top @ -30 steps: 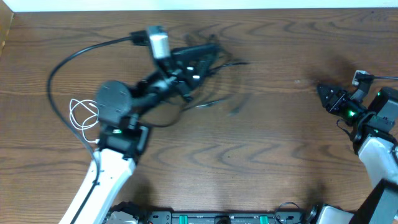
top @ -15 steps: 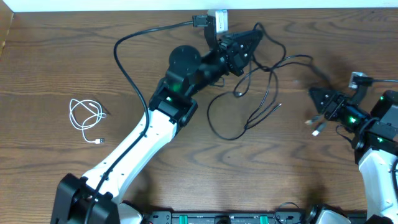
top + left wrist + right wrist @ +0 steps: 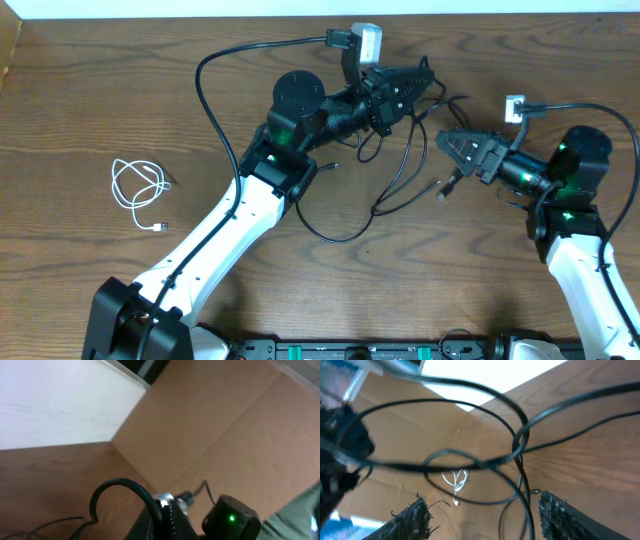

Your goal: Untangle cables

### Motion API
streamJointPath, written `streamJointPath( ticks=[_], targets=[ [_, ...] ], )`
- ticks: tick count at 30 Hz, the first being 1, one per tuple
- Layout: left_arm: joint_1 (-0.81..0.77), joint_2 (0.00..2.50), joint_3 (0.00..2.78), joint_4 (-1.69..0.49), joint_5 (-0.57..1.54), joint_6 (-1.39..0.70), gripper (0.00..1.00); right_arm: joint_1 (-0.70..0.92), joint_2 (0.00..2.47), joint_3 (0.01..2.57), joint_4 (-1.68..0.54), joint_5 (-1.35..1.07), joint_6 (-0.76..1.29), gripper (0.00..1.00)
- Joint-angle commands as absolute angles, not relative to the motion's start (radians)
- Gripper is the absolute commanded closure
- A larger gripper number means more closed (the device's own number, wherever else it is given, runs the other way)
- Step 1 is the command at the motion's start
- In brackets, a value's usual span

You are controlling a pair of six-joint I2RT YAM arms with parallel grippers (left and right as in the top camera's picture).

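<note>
Two black cables (image 3: 340, 239) hang tangled from my left gripper (image 3: 420, 78), which is lifted at the back middle of the table and shut on them. In the left wrist view its fingers (image 3: 167, 516) are pressed together with a black cord at their tips. My right gripper (image 3: 452, 145) points left at the tangle and stands open. In its wrist view the black strands (image 3: 520, 445) cross in the gap of that gripper (image 3: 485, 520), touching neither finger. The white cable (image 3: 135, 185) lies coiled alone at the far left, also seen as the white cable (image 3: 456, 479) in the distance.
The left arm's thick black wire (image 3: 215, 60) arcs above the table behind the arm. The table's back edge (image 3: 150, 18) runs just behind the left gripper. A loose black plug end (image 3: 440, 190) dangles below the right gripper.
My left arm swung from the left side to the back middle, dragging the black cables with it. My right gripper moved left up to the tangle and opened wider.
</note>
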State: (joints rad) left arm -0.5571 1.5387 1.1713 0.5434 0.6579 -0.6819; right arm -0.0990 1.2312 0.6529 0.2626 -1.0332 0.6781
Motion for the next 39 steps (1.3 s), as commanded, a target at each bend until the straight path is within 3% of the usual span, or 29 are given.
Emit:
streamJointPath(
  ticks=[1,8,12,15,18,20,21,29,35,39],
  targets=[
    [-0.555,1.518,1.195,0.550,0.726,-0.667,0.92,-0.050,1.223,0.661,0.255,-0.900,0.827,0.36],
    [-0.552,1.507,1.195,0.551,0.726,-0.667,0.93,0.012,1.223,0.661,0.123,-0.796,0.672,0.27],
    [-0.552,1.495,1.195,0.558,0.725,-0.667,0.93,0.043,1.226,0.660,0.011,-0.784,0.521,0.28],
    [-0.552,1.488,1.195,0.558,0.726,-0.673,0.93,0.087,1.235,0.660,-0.001,-0.737,0.439,0.34],
    [-0.552,1.487,1.195,0.558,0.727,-0.719,0.92,0.142,1.250,0.660,0.040,-0.710,0.392,0.50],
    [-0.552,1.487,1.195,0.558,0.741,-0.720,0.92,0.149,1.255,0.660,0.054,-0.717,0.366,0.90],
    [-0.552,1.487,1.195,0.558,0.754,-0.719,0.92,0.147,1.255,0.660,0.053,-0.716,0.341,0.99],
    [-0.502,1.487,1.195,0.404,0.799,-0.621,0.93,0.024,1.148,0.682,0.056,-0.712,0.302,0.99],
    [-0.436,1.487,1.195,0.183,0.682,-0.593,0.92,-0.130,0.947,0.693,0.002,-0.717,0.303,0.99],
    [-0.422,1.487,1.195,0.161,0.669,-0.549,0.92,-0.216,0.844,0.693,-0.041,-0.717,0.302,0.99]
  ],
)
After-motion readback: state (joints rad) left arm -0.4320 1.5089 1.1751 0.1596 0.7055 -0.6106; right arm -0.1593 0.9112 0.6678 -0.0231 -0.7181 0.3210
